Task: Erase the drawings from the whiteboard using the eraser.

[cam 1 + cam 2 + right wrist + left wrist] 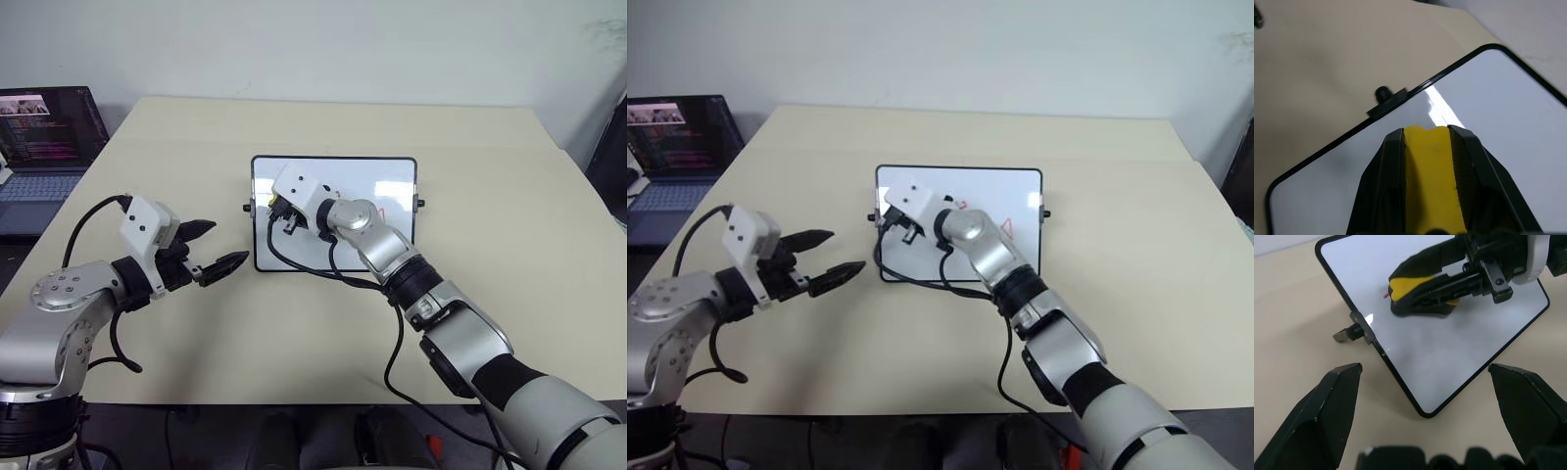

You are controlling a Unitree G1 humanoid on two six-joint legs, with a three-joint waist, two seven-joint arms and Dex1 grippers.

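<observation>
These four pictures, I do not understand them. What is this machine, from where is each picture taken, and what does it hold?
It is a humanoid robot with two arms, each ending in a gripper of two black fingers. Two pictures come from the camera on its head, looking down on a beige table. The other two come from cameras on its wrists. On the table lies a whiteboard with small red drawings; a laptop stands off to the left. The right gripper is shut on a yellow eraser over the board. The left gripper is open and holds nothing, beside the board.
</observation>
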